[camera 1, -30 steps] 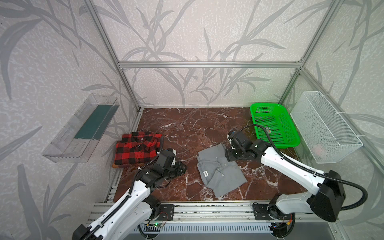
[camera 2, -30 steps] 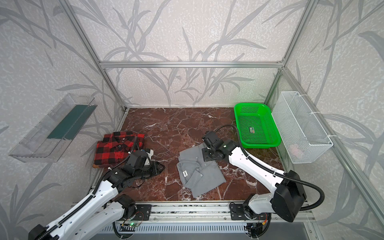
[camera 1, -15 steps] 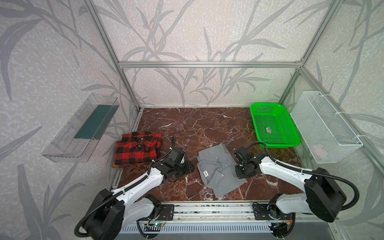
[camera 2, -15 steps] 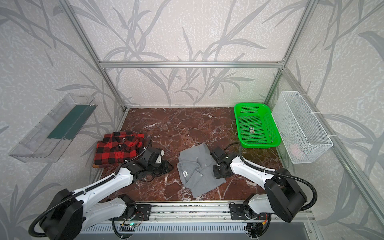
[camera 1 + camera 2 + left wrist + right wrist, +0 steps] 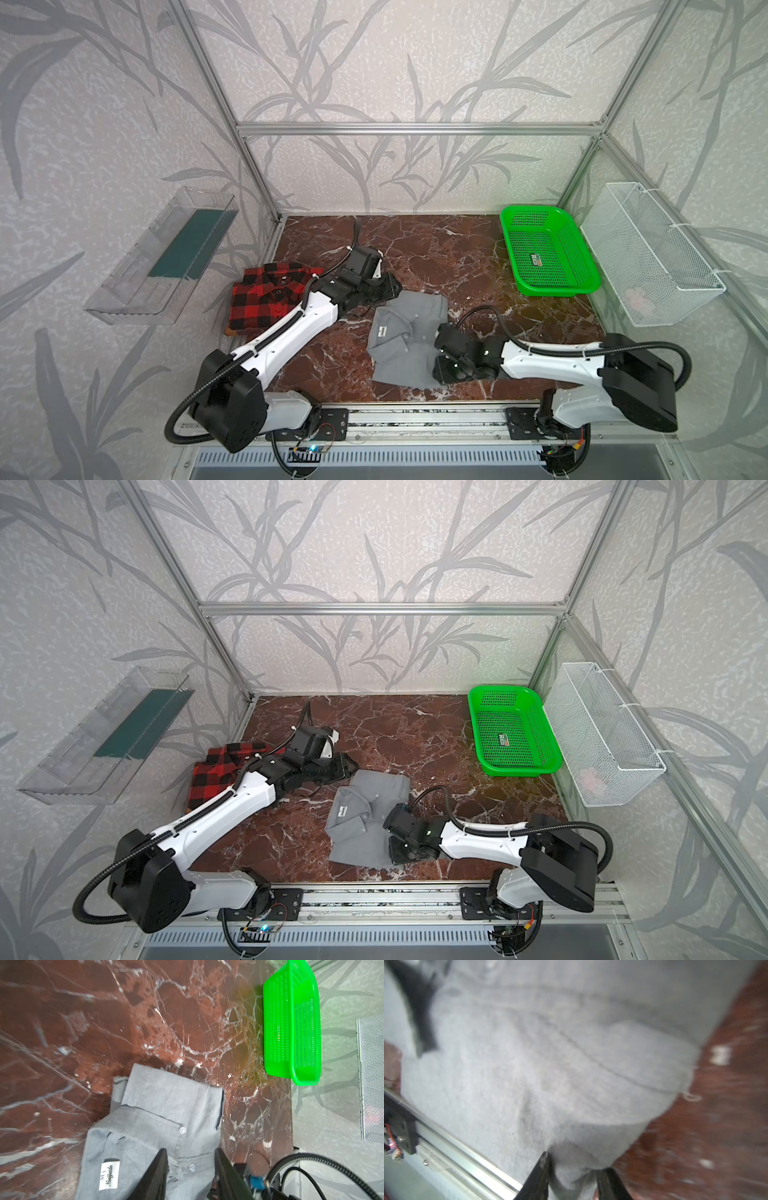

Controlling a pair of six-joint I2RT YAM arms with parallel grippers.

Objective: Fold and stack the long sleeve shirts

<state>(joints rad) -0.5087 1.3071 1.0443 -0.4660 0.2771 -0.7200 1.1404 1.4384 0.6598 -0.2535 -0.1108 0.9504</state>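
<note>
A folded grey shirt (image 5: 409, 332) lies on the dark red marble bench (image 5: 436, 249), near the middle of its front edge, with the collar label towards the left edge. A folded red-and-black plaid shirt (image 5: 266, 297) sits apart from it at the bench's left edge. The left end effector (image 5: 190, 1150) is over the grey shirt's far side, jaws partly apart, gripping nothing. The right end effector (image 5: 574, 1162) is at that shirt's front right corner, closed on a bunched fold of grey cloth.

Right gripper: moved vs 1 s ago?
Yes. In both top views the right gripper has come toward the front rail, away from the green basket, to the near edge of the grey shirt.
</note>
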